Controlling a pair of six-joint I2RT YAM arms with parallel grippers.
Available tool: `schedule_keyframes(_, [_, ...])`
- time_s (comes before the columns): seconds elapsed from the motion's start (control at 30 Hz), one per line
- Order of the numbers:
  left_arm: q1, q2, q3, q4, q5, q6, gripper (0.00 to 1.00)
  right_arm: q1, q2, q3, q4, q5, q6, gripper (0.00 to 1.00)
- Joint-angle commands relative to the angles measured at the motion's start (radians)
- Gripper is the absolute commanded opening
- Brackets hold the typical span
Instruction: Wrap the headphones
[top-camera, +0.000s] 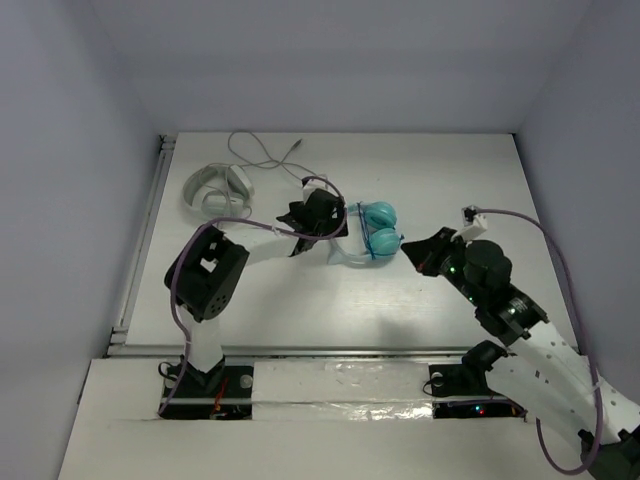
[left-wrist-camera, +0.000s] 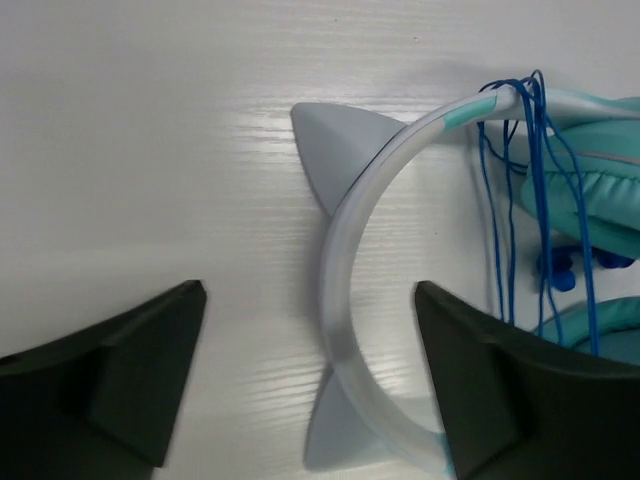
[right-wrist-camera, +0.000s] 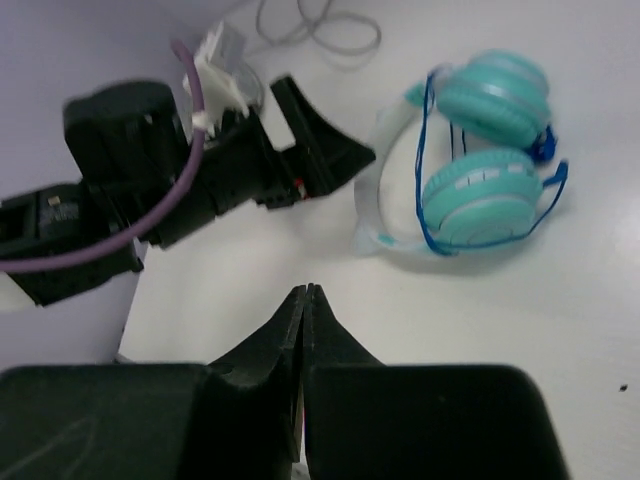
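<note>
The headphones (top-camera: 378, 228) lie in the middle of the table, teal ear cups (right-wrist-camera: 485, 150) side by side, white headband (left-wrist-camera: 345, 260) curving left. The thin dark blue cable (left-wrist-camera: 510, 180) is looped around the cups and band. My left gripper (top-camera: 322, 222) is open just left of the headphones, and in the left wrist view (left-wrist-camera: 310, 330) its jaws stand on either side of the headband without touching it. My right gripper (top-camera: 418, 252) is shut and empty just right of the cups; in the right wrist view (right-wrist-camera: 307, 292) its tips sit short of the headphones.
All-white headphones (top-camera: 218, 188) with a pale cord (top-camera: 268, 152) lie at the back left of the table. A metal rail (top-camera: 140, 240) runs along the table's left edge. Grey walls enclose the back and sides.
</note>
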Motion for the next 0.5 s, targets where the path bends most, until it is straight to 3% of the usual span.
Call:
schedule_keyframes(0.0, [-0.01, -0.17, -0.022, -0.046, -0.085, 0.039, 0.94, -0.003, -0.055, 0.125, -0.084, 0.127, -0.09, 0.0])
schedule_keyframes(0.03, [-0.01, -0.2, -0.032, -0.058, -0.102, 0.044, 0.99, -0.003, -0.067, 0.17, -0.098, 0.156, -0.101, 0.07])
schedule_keyframes(0.1, [-0.01, -0.32, -0.07, -0.076, -0.147, 0.056, 0.99, -0.003, -0.106, 0.214, -0.141, 0.196, -0.128, 0.19])
schedule_keyframes(0.13, [-0.019, -0.367, -0.088, -0.077, -0.153, 0.065, 0.99, -0.003, -0.118, 0.253, -0.153, 0.241, -0.133, 0.36])
schedule_keyframes(0.17, [-0.02, -0.414, -0.12, -0.078, -0.155, 0.076, 0.99, -0.003, -0.129, 0.27, -0.175, 0.264, -0.137, 0.46])
schedule_keyframes(0.2, [-0.02, -0.509, -0.134, -0.077, -0.156, 0.084, 0.99, -0.003, -0.139, 0.287, -0.185, 0.284, -0.153, 0.62])
schedule_keyframes(0.23, [-0.02, -0.552, -0.147, -0.077, -0.152, 0.092, 0.99, -0.003, -0.153, 0.303, -0.198, 0.31, -0.16, 0.98])
schedule_keyframes(0.47, [-0.02, -0.846, -0.147, -0.129, -0.092, 0.148, 0.99, -0.003, -0.156, 0.43, -0.319, 0.473, -0.203, 1.0])
